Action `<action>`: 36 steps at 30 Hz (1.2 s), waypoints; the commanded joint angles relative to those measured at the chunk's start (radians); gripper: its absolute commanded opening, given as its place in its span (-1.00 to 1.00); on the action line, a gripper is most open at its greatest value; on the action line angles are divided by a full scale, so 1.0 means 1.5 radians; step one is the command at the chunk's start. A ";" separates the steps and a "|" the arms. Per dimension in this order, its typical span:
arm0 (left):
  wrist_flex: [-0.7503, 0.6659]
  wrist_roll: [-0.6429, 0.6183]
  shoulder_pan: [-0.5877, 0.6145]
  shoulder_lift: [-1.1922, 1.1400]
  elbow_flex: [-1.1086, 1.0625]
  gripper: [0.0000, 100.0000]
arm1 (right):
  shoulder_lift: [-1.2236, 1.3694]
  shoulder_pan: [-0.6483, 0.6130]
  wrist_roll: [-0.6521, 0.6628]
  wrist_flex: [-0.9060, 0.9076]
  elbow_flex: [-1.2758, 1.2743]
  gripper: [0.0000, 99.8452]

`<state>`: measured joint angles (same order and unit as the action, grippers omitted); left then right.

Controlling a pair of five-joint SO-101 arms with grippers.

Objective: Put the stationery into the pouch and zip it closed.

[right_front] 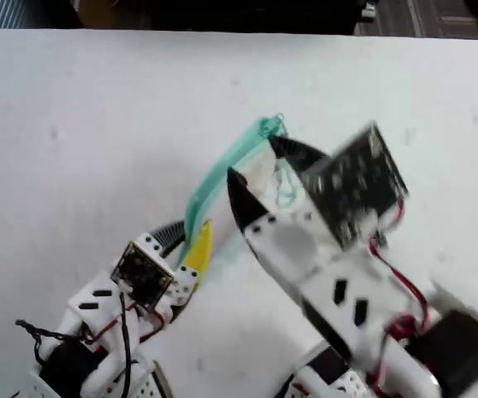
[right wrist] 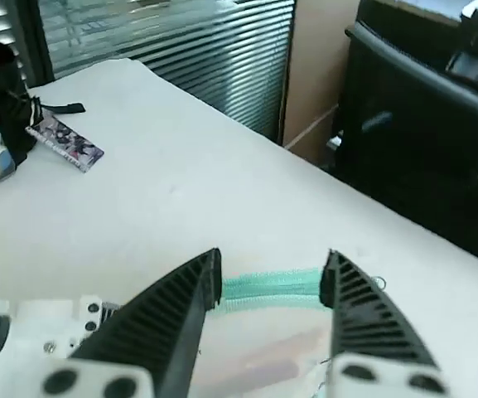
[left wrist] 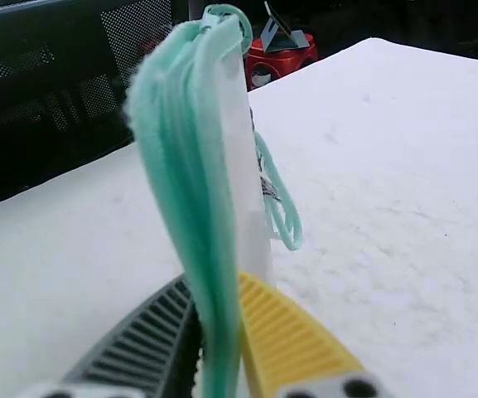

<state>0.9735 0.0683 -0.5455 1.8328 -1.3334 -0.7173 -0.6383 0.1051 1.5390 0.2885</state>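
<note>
Left hand (right_front: 185, 240) is pinching the near end of the pouch (right_front: 218, 170), grey and yellow fingers clamped on it, and is holding it on edge, lifted above the white worktop (right_front: 98, 124). The teal zipper (right wrist: 267, 286) is running along the upper edge. Right hand (right_front: 263, 174) is spread wide and straddling the zipper near the far end, not gripping. A teal cord loop (left wrist: 280, 207) is dangling off the side.

Handling, as judged: the pouch is looking light, thin and floppy, with clear slick walls and a firmer fabric zipper band. The band or its slider is the better place to take hold. Contents cannot be told.
</note>
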 commanded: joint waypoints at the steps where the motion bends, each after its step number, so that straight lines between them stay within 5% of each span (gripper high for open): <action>1: 0.008 0.004 0.005 -0.001 0.023 -0.96 | 0.055 0.020 -0.089 0.002 0.028 -0.44; 17: 0.002 0.005 0.005 -0.001 0.004 -0.96 | 0.260 0.023 -0.232 0.009 0.092 -0.37; 23: 0.002 0.005 0.005 -0.001 0.002 -0.96 | 0.308 0.055 -0.232 0.116 0.197 -0.37; 36: 0.002 0.005 0.005 -0.001 0.002 -0.96 | 0.340 0.063 -0.232 0.107 0.105 -0.37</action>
<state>0.9751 0.0683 -0.5501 1.8328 -1.3349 -0.2140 -0.5294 -0.2340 1.6909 0.4327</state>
